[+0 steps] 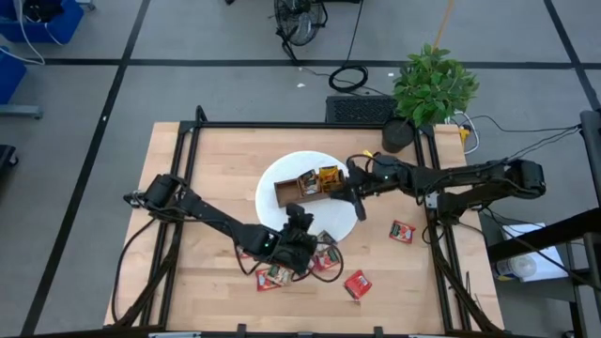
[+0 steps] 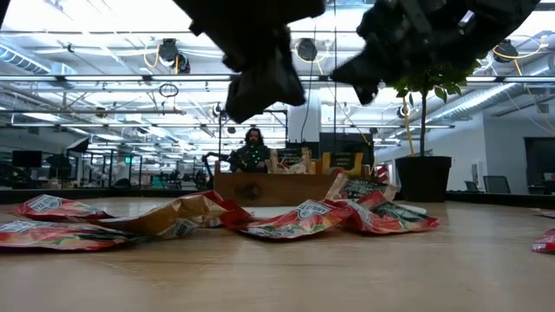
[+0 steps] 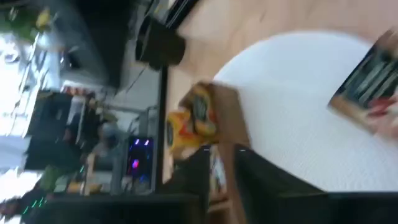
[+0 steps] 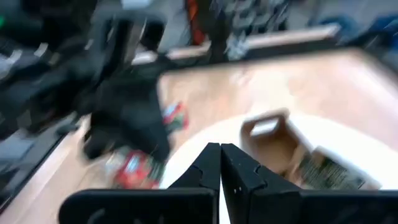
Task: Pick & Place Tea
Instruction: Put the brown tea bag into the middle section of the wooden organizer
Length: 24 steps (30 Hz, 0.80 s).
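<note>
My wooden tray sits on the round plate at the middle of the tabletop, with several tea sachets standing in it. More sachets lie scattered on the tabletop along the plate's near edge, one off to the right and another nearer the front edge. My left tool hangs over the plate's near rim, my right tool over its right rim beside the tray, and a potted plant stands at the far right corner.

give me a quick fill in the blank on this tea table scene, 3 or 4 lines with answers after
1. The wooden tray sits on a round ____ plate.
2. The right gripper hangs over the plate's edge with its fingers ____.
3. Off the table's far right corner stands a potted ____.
4. The loose tea sachets near the table's front edge are mostly ____ in colour.

Missing words: white; shut; plant; red
</note>
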### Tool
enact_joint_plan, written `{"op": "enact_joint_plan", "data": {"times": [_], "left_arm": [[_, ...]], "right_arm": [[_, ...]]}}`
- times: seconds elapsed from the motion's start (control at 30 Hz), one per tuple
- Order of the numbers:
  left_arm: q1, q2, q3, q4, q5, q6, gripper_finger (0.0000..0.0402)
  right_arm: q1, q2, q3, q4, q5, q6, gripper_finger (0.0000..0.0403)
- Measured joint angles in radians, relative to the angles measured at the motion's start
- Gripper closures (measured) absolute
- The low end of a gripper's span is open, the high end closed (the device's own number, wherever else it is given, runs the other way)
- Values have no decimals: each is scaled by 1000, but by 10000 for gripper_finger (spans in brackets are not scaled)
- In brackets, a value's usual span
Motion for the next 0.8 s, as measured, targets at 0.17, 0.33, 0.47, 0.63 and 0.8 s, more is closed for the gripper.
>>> {"op": "enact_joint_plan", "data": {"times": [0.17, 0.33, 0.47, 0.63, 0.8], "left_arm": [[7, -4, 0, -36, 130, -183, 394], [48, -5, 0, 25, 351, -205, 348], [64, -5, 0, 10, 371, -230, 311], [56, -5, 0, -23, 301, -225, 286], [40, -19, 0, -64, 244, -252, 280]], "right_arm": [[75, 7, 0, -160, -43, -3, 341], [171, 7, 0, -268, 53, 32, 239], [194, 36, 0, -332, 50, 210, 173], [178, 113, -1, -356, 47, 309, 154], [179, 242, 0, -201, -23, 364, 168]]}}
